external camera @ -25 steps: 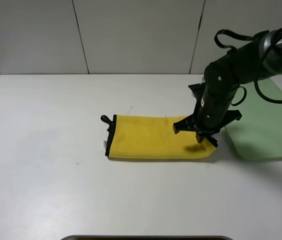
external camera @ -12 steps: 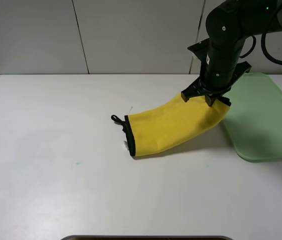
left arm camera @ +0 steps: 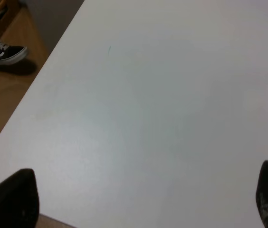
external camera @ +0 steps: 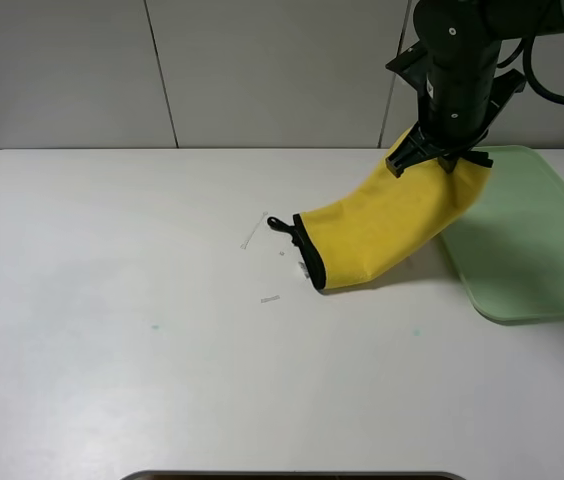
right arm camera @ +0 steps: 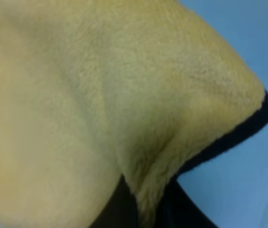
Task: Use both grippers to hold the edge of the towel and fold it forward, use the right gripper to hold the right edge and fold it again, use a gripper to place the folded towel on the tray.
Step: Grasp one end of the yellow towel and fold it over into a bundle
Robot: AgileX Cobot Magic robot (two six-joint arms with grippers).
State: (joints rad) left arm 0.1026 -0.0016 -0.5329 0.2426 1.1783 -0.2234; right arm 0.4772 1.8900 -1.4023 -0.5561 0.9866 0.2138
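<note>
Now that the right gripper has risen, clamped on the right end of the towel, the strip slants down toward seven o'clock and its black-edged tail has slid closer to the tray at three o'clock; the second fold looks unfinished. The left gripper waits, jaws apart, over the white table, with a sneaker on the wooden floor beyond
</note>
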